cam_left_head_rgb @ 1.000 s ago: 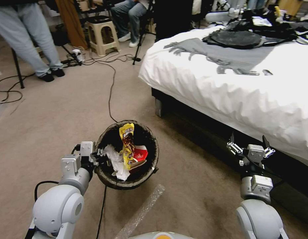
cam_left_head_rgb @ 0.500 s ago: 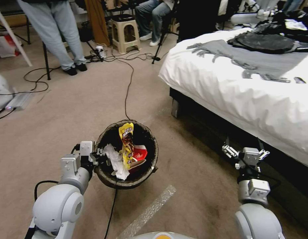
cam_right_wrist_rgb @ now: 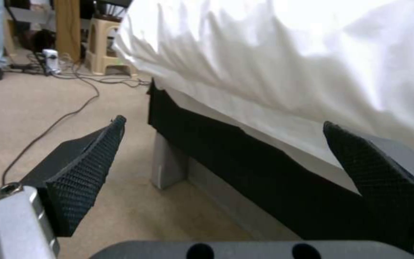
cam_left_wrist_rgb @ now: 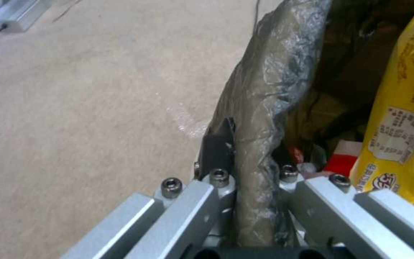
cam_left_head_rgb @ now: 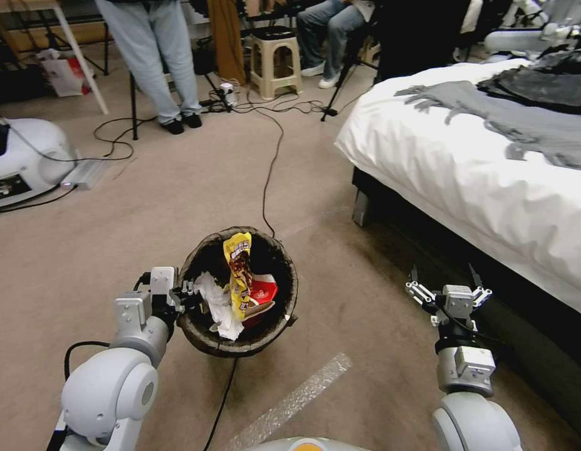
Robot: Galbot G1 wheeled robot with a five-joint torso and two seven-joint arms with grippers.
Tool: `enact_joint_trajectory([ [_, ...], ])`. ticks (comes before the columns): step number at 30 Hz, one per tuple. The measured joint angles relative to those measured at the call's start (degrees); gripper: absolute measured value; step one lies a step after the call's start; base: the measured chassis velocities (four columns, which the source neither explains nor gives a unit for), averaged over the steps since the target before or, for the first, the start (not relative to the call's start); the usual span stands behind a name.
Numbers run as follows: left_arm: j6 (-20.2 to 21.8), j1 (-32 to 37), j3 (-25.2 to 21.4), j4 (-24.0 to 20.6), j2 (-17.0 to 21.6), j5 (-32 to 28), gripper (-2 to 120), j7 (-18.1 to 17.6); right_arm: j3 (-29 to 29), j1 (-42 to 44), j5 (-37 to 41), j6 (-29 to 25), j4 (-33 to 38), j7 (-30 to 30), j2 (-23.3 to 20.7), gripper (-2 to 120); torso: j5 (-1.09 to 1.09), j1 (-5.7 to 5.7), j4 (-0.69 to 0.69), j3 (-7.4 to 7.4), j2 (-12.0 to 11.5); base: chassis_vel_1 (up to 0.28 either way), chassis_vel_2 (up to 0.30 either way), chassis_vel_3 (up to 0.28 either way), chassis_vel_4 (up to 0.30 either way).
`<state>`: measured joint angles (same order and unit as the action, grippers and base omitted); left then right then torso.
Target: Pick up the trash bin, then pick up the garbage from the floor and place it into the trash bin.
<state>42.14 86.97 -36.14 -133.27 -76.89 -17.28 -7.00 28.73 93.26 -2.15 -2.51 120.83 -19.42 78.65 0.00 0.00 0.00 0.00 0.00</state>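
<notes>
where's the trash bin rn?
Head view, robot's left: the trash bin hangs above the carpet, its rim clamped by the left gripper, left of the bed.

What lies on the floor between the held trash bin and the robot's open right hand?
In the head view, a clear plastic strip lies on the floor between the trash bin and the right hand.
</notes>
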Motion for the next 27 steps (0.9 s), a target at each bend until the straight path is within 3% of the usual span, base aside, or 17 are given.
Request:
enact_joint_trajectory([
  [27,0.00,-0.31,-0.33,0.03,-0.28,-1.26,0,-0.76,0.03,-0.62,-0.37,-0.22,-0.51,-0.94,0.17,100,0.00,0.00,0.00,0.00,0.00,0.059,0.061,0.057,0.057],
])
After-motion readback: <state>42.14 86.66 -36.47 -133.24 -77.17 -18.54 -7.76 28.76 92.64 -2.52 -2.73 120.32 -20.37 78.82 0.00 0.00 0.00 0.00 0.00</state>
